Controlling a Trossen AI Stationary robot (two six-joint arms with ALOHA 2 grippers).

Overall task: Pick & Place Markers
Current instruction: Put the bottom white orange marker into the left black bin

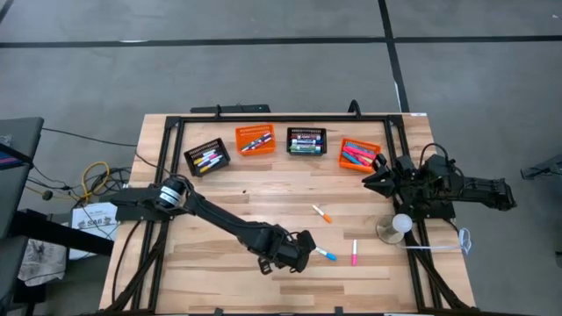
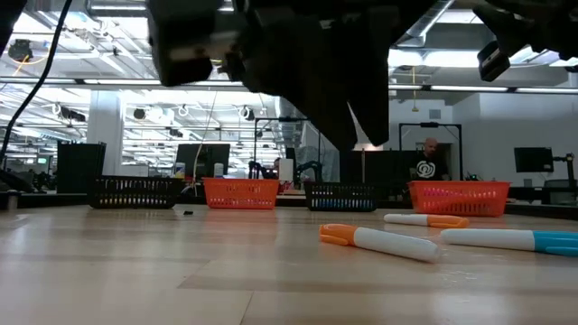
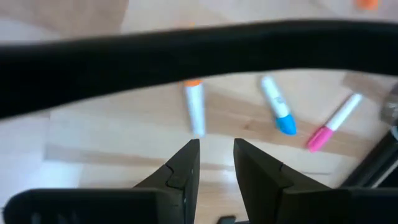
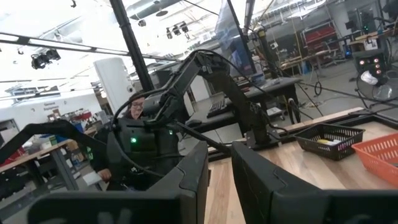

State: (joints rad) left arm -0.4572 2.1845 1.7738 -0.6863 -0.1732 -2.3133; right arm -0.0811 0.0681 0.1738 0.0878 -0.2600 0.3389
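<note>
I'm looking at a grey concrete floor (image 1: 263, 70) crossed by dark lines, surrounding the wooden table (image 1: 263, 193). Ceiling lights (image 2: 54, 86) are glowing over a far workshop where a person (image 2: 430, 162) is standing among monitors (image 2: 533, 160).

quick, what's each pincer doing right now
left pincer: slightly open, empty, above the loose markers
right pincer: slightly open, empty
</note>
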